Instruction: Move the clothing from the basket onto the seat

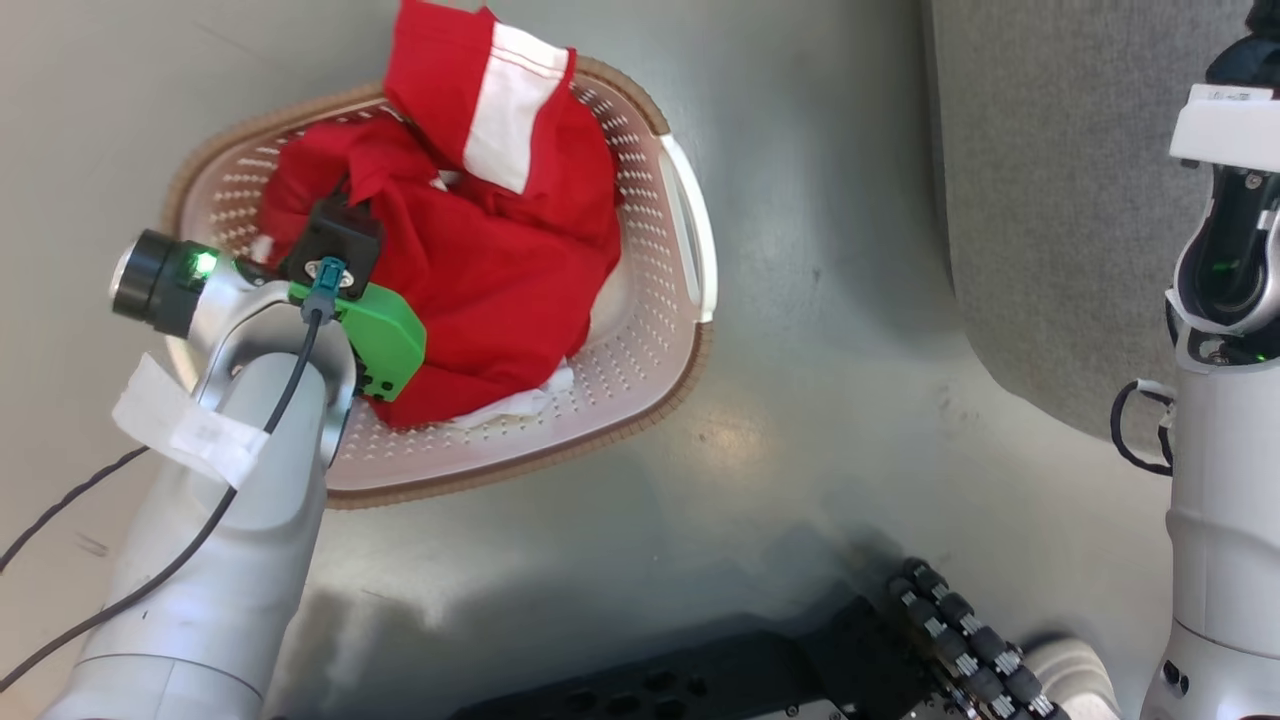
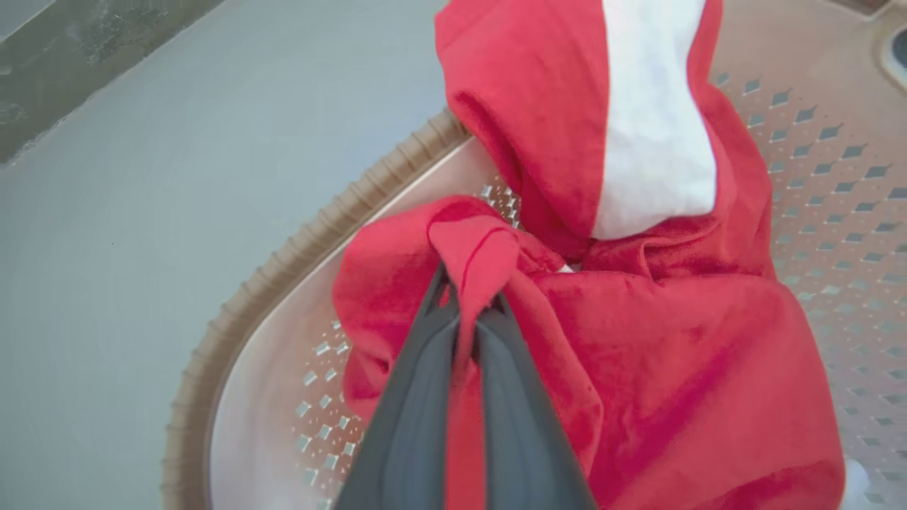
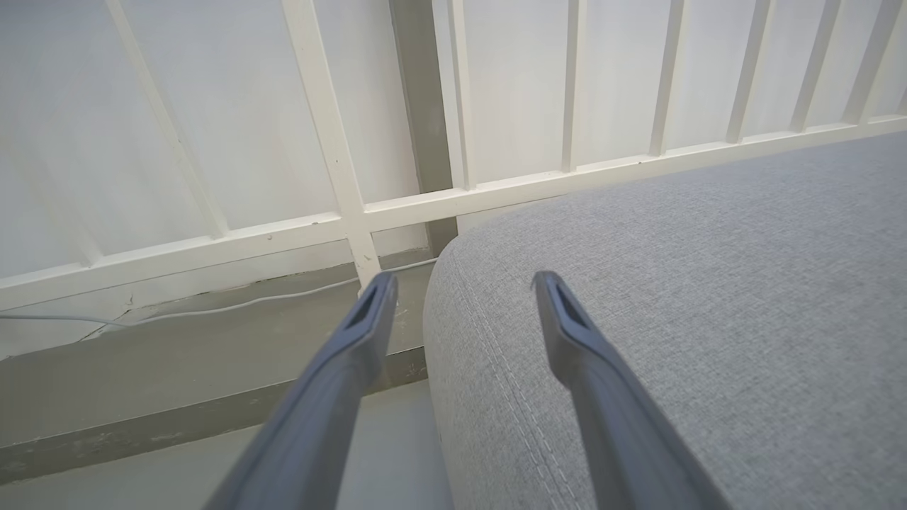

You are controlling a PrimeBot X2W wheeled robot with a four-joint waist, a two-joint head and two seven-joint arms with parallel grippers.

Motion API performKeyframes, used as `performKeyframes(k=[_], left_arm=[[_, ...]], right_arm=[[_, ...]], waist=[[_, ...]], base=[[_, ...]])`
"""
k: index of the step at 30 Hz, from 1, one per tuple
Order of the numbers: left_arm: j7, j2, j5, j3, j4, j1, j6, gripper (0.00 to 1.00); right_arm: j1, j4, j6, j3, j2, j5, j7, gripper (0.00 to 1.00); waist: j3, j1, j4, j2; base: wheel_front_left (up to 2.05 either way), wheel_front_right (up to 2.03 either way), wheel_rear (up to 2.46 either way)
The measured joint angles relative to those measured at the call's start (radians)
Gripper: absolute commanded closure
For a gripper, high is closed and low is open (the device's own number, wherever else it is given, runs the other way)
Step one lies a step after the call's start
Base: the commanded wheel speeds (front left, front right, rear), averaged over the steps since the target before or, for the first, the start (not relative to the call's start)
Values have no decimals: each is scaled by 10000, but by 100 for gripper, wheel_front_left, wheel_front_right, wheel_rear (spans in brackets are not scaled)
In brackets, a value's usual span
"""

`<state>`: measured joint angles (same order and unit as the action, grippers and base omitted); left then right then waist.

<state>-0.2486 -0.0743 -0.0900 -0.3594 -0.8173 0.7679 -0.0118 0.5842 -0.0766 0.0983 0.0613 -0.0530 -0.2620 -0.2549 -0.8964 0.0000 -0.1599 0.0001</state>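
So the left gripper (image 2: 468,297) has its two dark fingers pinched together on a bunched fold of the clothing (image 1: 480,260). In the left wrist view you can see red fabric squeezed between the tips and running down the gap between the fingers. That fold is on the left side of the pile, close to the basket's left wall.

All the red stuff is in the basket (image 1: 650,330), heaped up in the middle. One piece with a wide white band (image 2: 652,127) stands up tall at the far edge, right over the brown rim (image 2: 283,269). A bit of white fabric pokes out from under the pile at the near edge. The basket sits on the grey floor (image 1: 850,350) with its white side handle (image 1: 695,230) facing the seat.

The seat (image 1: 1050,200) is off to the right of the basket with a strip of bare floor between them, and no clothing is on the part I can see.

The right gripper (image 3: 462,283) has its fingers spread wide apart with nothing between them. It hangs over the rounded corner of the seat, one finger above the cushion and the other above the floor beside it. Behind that corner there's a white slatted railing (image 3: 340,184) and a thin white cable (image 3: 212,308) along the floor edge
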Motion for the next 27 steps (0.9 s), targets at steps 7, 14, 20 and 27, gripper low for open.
performKeyframes(k=[7, 14, 20, 27], left_arm=[[-8, 236, 443, -128, 777, -80, -596, 100], [-29, 299, 878, -328, 1929, -102, -849, 100], [-31, 313, 1252, -454, 2520, -101, -938, 100], [-31, 337, 1429, -652, 2706, -102, -1030, 100]], right_arm=[[-322, 428, -188, 33, -2, 226, 0, 0], [-685, 838, -476, 117, -2, 405, 0, 0], [-941, 1158, -639, 71, -2, 487, 0, 0], [-1219, 1509, -809, -50, -4, 506, 0, 0]], waist=[[748, 0, 300, 0], [1645, 0, 645, 0], [2466, 0, 951, 0], [3318, 0, 1218, 0]], base=[[0, 0, 0], [0, 0, 0], [0, 0, 0], [0, 0, 0]])
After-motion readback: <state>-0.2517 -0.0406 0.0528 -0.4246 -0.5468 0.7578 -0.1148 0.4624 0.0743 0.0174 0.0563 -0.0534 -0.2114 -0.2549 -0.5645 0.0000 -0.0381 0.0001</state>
